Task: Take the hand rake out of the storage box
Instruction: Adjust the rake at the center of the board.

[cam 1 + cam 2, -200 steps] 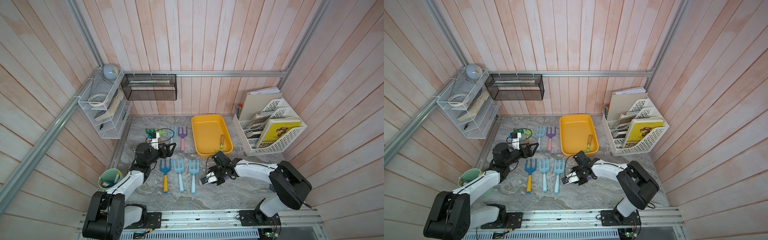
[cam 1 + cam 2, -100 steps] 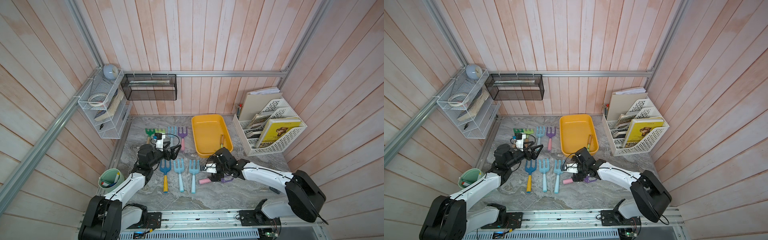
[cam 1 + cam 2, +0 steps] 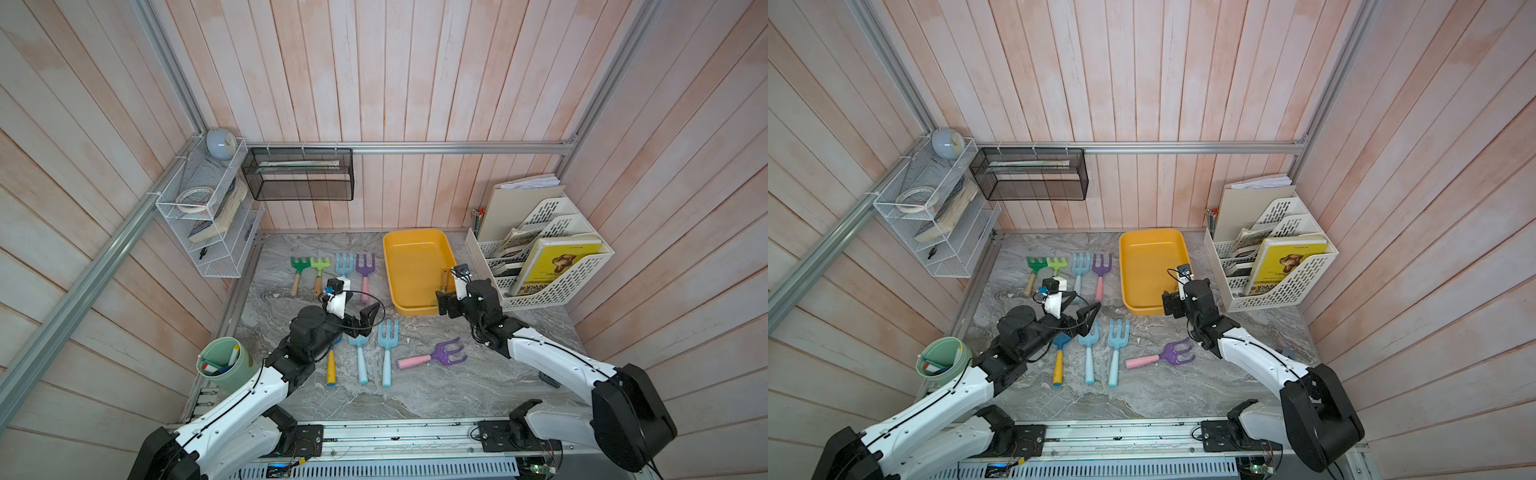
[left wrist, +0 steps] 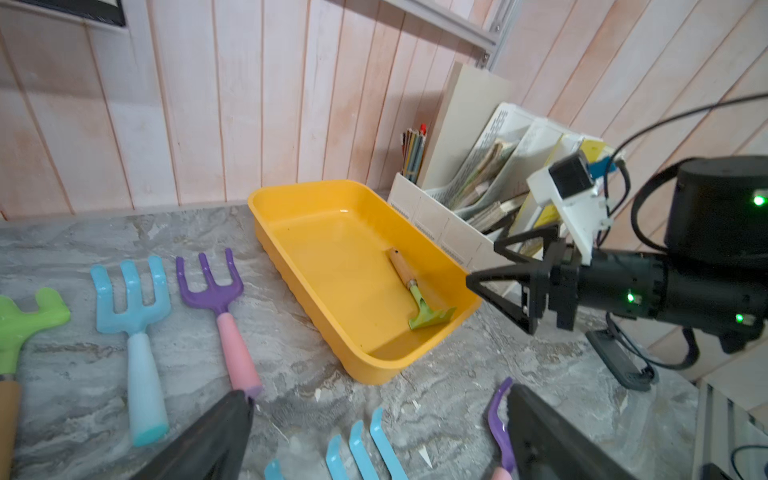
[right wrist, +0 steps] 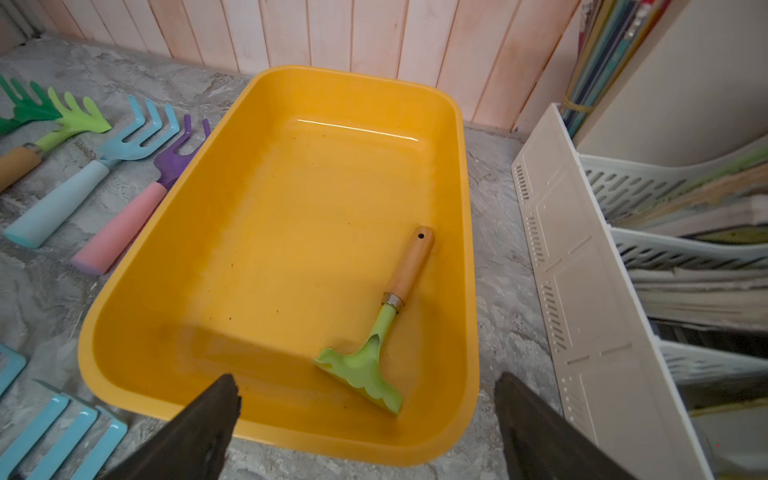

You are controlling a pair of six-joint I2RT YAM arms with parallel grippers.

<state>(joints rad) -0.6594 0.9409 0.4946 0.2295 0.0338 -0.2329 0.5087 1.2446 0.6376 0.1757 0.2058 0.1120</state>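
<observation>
The storage box (image 3: 409,259) (image 3: 1144,257) is a shallow yellow tray at the back of the table. Inside it, in the near right corner, lies the hand rake (image 5: 386,328) (image 4: 411,286), with a light green head and a wooden handle. Only its handle (image 3: 444,280) shows in a top view. My right gripper (image 5: 365,380) (image 3: 444,303) hovers open just above that corner, the rake head between and below its fingers, untouched. My left gripper (image 4: 378,395) (image 3: 371,316) is open and empty above the front row of blue forks.
A purple fork with a pink handle (image 3: 434,357) lies loose near the front. Three forks (image 3: 359,357) lie beside it, and several rakes (image 3: 332,270) lie left of the tray. A white file rack (image 3: 540,257) stands right of it. A green cup (image 3: 224,361) sits front left.
My right gripper opened and left the purple fork on the table, then moved back to the tray's near right corner. My left gripper swung a little to the right.
</observation>
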